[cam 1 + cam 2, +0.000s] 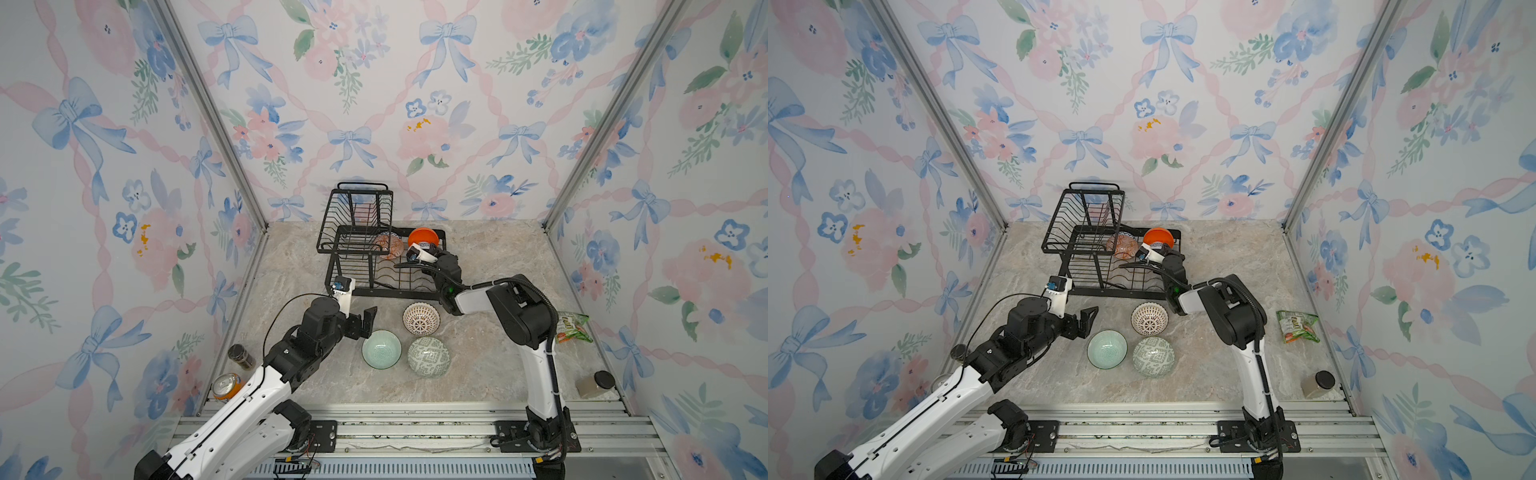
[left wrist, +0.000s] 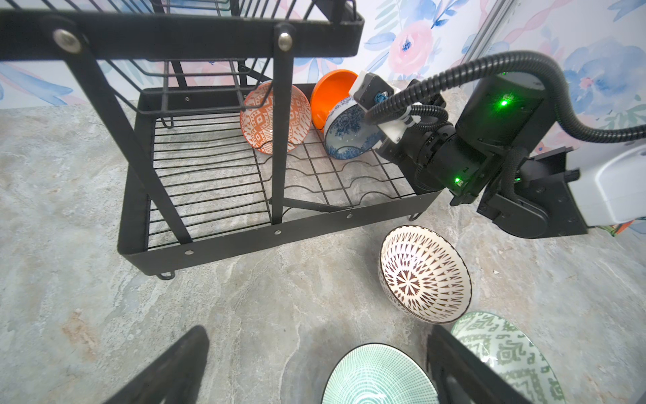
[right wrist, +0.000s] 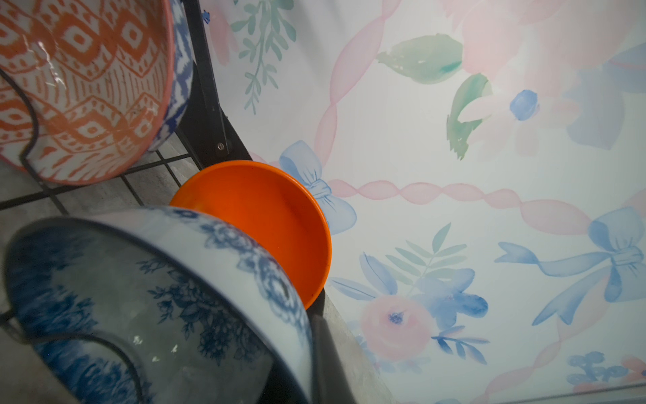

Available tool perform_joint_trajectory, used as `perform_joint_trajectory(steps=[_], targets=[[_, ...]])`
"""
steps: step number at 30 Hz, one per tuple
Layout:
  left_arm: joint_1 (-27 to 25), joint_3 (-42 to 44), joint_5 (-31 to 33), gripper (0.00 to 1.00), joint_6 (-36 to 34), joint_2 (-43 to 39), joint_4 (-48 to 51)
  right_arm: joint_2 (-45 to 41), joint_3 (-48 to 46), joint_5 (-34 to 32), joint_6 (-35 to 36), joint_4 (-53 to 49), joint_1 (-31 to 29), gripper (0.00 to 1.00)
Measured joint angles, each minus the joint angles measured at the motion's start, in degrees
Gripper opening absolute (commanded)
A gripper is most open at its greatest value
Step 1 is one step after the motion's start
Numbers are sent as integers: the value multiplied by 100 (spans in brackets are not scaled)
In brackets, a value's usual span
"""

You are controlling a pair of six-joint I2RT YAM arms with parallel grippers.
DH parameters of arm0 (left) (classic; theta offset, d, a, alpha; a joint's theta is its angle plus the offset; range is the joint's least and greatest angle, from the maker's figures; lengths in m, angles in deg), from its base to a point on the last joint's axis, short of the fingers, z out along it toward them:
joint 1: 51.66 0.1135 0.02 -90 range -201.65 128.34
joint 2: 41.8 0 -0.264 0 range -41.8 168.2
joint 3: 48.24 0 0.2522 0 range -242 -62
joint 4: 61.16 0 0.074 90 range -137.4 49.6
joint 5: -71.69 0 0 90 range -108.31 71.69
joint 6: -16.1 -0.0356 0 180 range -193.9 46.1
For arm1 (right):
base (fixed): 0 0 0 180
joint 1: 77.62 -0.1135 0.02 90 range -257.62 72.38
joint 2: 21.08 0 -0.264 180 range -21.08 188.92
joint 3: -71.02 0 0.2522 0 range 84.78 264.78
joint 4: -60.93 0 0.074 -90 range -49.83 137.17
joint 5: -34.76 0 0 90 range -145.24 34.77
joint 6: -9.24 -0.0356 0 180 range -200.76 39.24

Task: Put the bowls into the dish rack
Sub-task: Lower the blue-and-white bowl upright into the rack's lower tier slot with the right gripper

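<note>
1. Right gripper (image 3: 316,353) clamped on rim of blue-floral glazed round bowl (image 3: 157,297), tilted in black wire dish rack (image 2: 244,241); plain orange round bowl (image 3: 265,224) just beyond.
2. Judged stiff, slippery, chippable; rim grip advised.
3. Left gripper (image 2: 314,367) spread, empty.

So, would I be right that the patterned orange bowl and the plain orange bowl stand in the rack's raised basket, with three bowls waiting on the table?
Not quite. The left wrist view shows the patterned orange bowl and the plain orange bowl standing in the low tray, not the raised basket. Three bowls are on the table: the brown-lattice bowl, the mint bowl and the grey-green bowl.
</note>
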Motion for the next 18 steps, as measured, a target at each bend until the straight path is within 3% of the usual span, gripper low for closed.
perform_joint_trajectory(steps=[6,15,18], targets=[[0,0,-2,98,0,-61,2,-111,-2,37,-162,-166,33,25],[11,0,-7,98,4,-120,2,-485,-24,149,-481,-688,122,52],[33,0,-24,98,4,-87,2,-597,-22,245,-590,-925,136,68]])
